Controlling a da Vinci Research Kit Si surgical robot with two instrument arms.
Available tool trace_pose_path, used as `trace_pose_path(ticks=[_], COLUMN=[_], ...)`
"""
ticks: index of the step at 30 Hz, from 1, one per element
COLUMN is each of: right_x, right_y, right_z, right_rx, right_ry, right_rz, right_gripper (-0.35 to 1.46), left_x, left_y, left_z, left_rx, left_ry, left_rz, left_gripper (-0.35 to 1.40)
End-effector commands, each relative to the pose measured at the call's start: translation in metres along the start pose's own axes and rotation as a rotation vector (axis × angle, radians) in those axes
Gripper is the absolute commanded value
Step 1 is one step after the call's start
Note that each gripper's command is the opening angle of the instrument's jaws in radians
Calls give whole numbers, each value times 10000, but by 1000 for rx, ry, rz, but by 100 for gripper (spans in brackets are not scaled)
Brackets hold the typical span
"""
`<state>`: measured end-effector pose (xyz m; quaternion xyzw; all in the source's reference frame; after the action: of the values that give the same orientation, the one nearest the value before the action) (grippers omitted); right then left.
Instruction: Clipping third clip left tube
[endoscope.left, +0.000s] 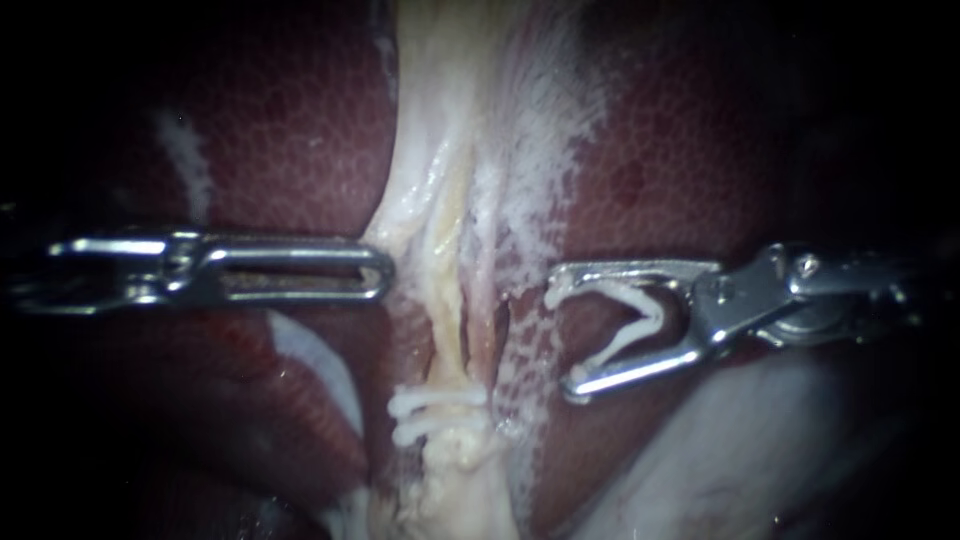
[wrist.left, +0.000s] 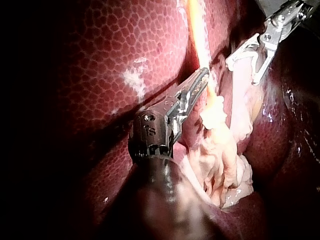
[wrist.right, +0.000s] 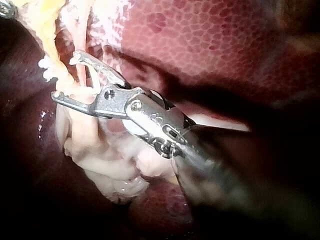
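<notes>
**Endoscope.** Your left instrument comes in level. Its tip touches the pale tissue just left of the left tube. Its pincer is narrow, halves together, with nothing seen inside. Your right instrument stands right of the left tube and apart from it. Its pincer is wide and carries a loaded clip, white, spread open and touching both halves. Two set clips cross the left tube lower down. Liver lies on both sides of it.

**Left wrist.** Your left instrument has its narrow pincer tip against the left tube. Your right instrument stands wide beyond the tube.

**Right wrist.** Your right instrument is wide. Pale tissue shows in the gap; you cannot tell whether it lies inside or behind. The set clips sit just beside one tip.
</notes>
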<state>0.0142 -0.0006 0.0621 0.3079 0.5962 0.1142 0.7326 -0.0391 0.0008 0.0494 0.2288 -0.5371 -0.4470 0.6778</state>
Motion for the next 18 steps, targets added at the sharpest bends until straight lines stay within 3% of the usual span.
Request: trace_pose_path(ticks=[1, 7, 18], right_x=[-3, -14, -14], right_y=[1, 7, 15], right_z=[6, 45, 80], right_rx=[2, 19, 25], right_ry=[-1, -1, -1], right_rz=[4, 16, 18], right_gripper=[60, 60, 60], left_x=[-1, -7, -6], left_y=[-1, -21, -26], left_z=[-1, -7, -9], left_rx=[2, 4, 2], left_ry=[-2, -17, -18], left_rz=[1, 9, 10], left_gripper=[-35, -35, -35])
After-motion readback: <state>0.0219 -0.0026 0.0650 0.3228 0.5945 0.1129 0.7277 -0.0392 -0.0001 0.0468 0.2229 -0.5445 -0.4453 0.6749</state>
